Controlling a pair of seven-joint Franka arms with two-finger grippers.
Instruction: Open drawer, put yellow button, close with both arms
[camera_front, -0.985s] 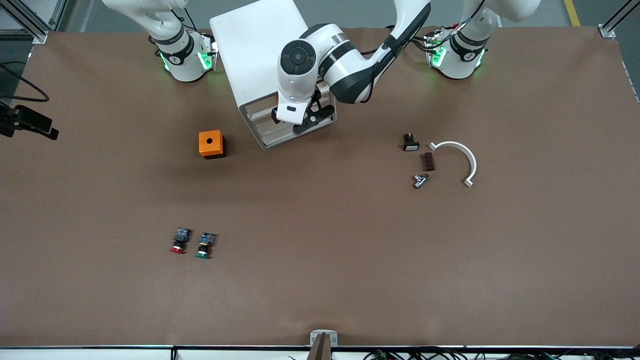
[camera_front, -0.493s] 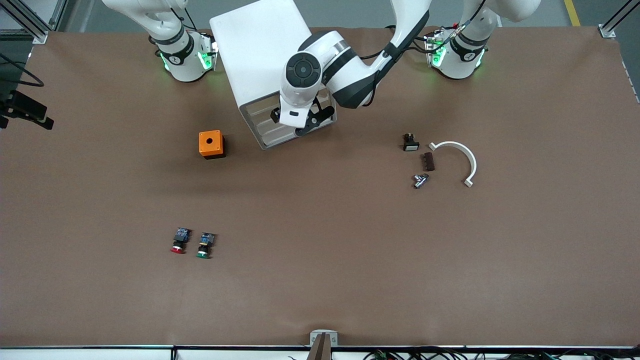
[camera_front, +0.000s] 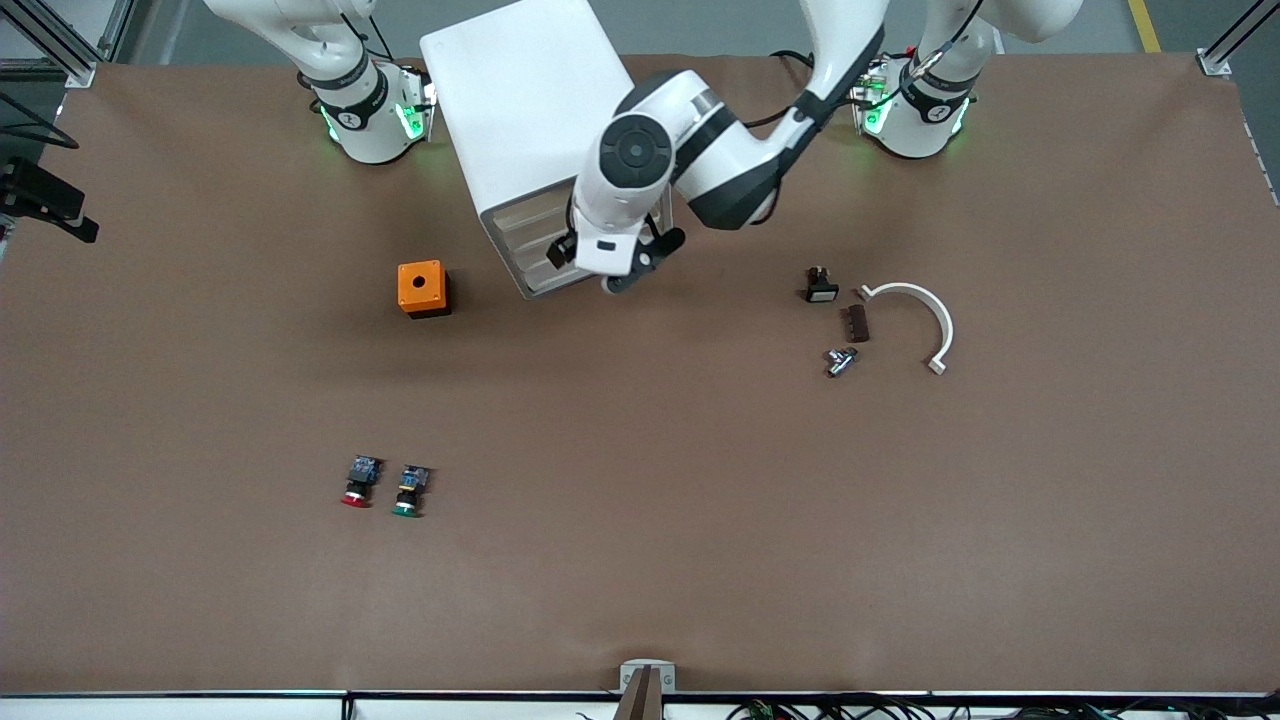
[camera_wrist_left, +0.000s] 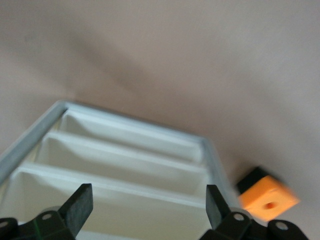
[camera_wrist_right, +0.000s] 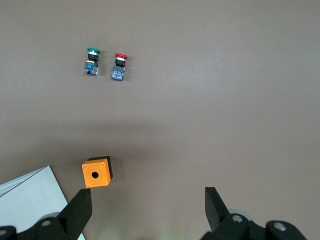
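Left gripper (camera_front: 600, 268): black two-finger gripper at the front of the large white box-shaped cabinet (camera_front: 525, 120); fingers spread wide, nothing between them. Its wrist view looks straight into the white drawer fronts.
Right gripper (camera_wrist_right: 147, 212): fingers apart, empty, high over the table's right-arm end; this arm waits.
Drawer (camera_wrist_left: 115, 200): uppermost shallow white tray. It does not look pulled out; can't tell for certain whether it is flush.
Yellow button: not visible in any view. Only the red-capped push-button (camera_front: 357, 482) and the green-capped push-button (camera_front: 409, 490) lie side by side, well nearer the camera than the cabinet. Presumably already inside the drawer, but can't confirm.
Other items: orange cube with a round hole on top (camera_front: 422, 288) beside the cabinet; white curved plastic bracket (camera_front: 925, 318), small dark brown block (camera_front: 856, 323) and small metal fitting (camera_front: 840, 360) toward the left arm's end.
Step (judgement): late stage, closing or just closed.
Next move (judgement): confirm the top drawer is seated; if proud, push it squarely so it doesn't jam and the cabinet doesn't slide, with the right arm bracing.
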